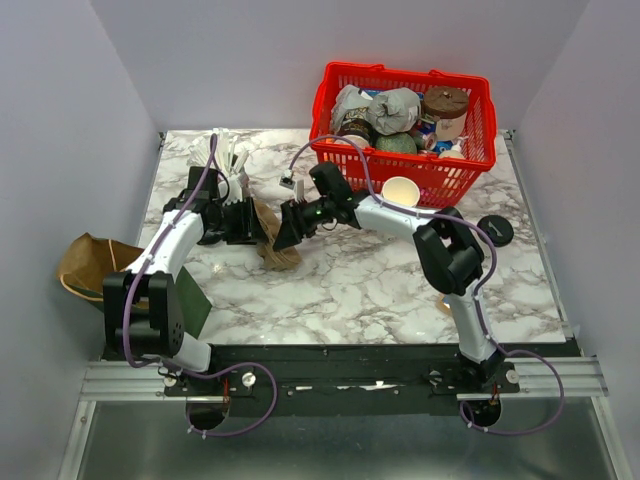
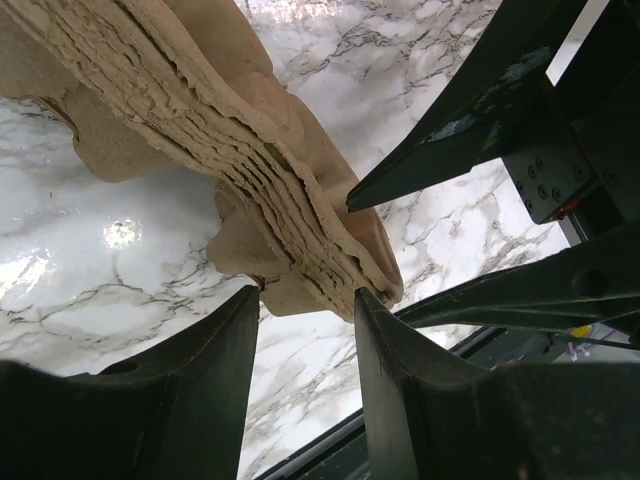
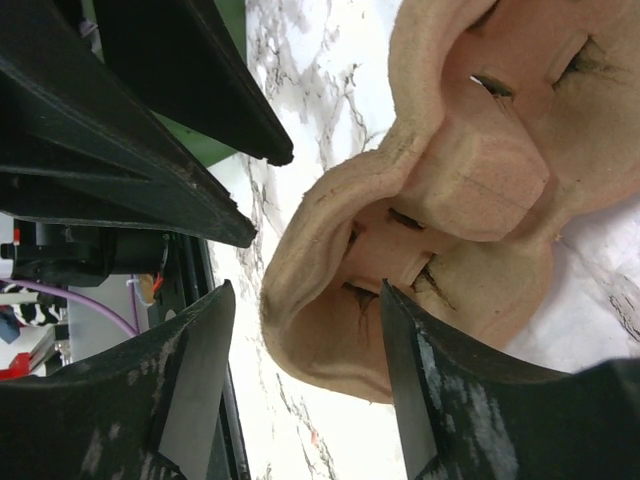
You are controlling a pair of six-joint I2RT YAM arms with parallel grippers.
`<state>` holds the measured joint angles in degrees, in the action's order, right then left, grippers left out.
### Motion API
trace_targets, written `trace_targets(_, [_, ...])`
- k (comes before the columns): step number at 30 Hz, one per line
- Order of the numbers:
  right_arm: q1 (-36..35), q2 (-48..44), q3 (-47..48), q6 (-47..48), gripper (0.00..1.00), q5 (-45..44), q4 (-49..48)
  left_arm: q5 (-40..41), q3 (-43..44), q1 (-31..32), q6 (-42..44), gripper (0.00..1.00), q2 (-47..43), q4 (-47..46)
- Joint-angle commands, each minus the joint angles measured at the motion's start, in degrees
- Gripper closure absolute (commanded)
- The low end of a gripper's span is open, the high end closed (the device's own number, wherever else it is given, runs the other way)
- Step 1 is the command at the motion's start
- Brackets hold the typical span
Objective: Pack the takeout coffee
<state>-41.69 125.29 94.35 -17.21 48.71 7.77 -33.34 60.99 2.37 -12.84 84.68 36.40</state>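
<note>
Found the left fingers (image 2: 385, 340) part open at the carrier stack (image 2: 250, 160), with its layered edge not pinched between them. Saw the right fingers (image 3: 400, 330) apart, one tip set inside a cup pocket of the outermost carrier (image 3: 450, 190), the other outside its rim and not touching. Placed the stack between the two arms at the left middle of the worktop (image 1: 350, 290), directly in front of both pairs of fingers, its long axis running from far to near. Could not tell whether its lower end rested on the marble. Judged both arms equally near, and judged the coming move to be a closing on that one rim and a pull toward the right side, across the layers. Noted further out a paper cup (image 1: 401, 190) beside the red basket (image 1: 400, 165), a black lid (image 1: 497, 231) at the right, and a brown paper bag (image 1: 85, 265) off the left edge. Saw plain grey walls all around.
</note>
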Motion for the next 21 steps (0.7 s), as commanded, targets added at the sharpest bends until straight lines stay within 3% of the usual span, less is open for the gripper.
trace_targets(1, [-0.5,2.0,1.6,-0.5,0.34,-0.7,-0.7,0.8,0.4,0.0,-0.8,0.5,0.9,-1.0])
trace_targets(13, [-0.3,2.1,1.2,-2.3,0.48,1.3,-2.0,-0.1,0.0,0.0,-1.2,0.5,2.5,-2.4])
trace_targets(21, [0.1,1.9,0.1,-3.3,0.5,2.0,-2.9,-1.2,0.7,0.0,-1.8,0.5,3.9,-3.5])
